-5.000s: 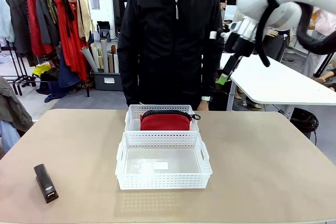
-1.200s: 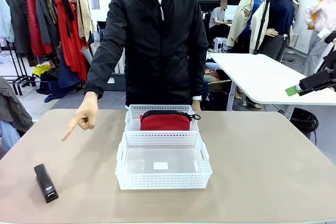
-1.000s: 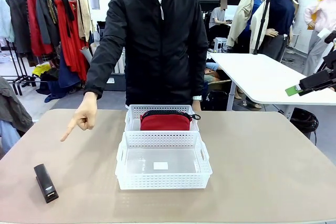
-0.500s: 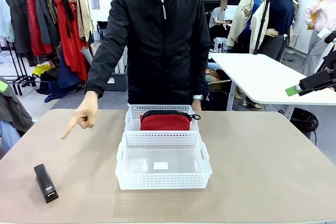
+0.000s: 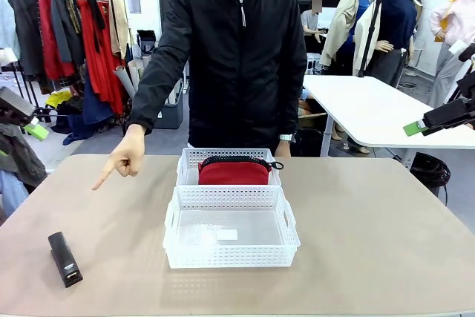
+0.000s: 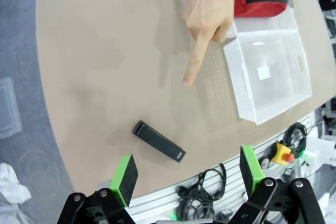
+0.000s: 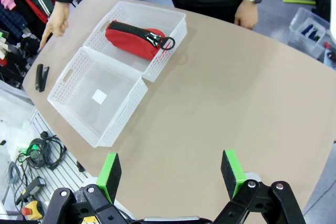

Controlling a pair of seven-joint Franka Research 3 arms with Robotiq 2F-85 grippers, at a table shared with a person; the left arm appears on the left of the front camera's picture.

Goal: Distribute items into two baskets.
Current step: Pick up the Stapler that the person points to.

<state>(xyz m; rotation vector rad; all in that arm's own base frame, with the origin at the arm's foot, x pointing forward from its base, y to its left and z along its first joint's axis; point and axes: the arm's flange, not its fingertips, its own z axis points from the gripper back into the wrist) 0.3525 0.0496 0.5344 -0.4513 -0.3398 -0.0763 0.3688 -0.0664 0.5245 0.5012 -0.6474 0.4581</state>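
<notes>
Aloft, left fingers (image 6: 124,178) wide apart over stapler (image 6: 158,141).

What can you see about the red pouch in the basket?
The red pouch looks soft, like cloth, with a long, rounded shape. A black zipper runs along its top and looks closed. At one end it has a black ring pull. The pouch lies inside the far basket with its zipper side up, and it fills most of the basket's length. Only the basket touches it.
</notes>
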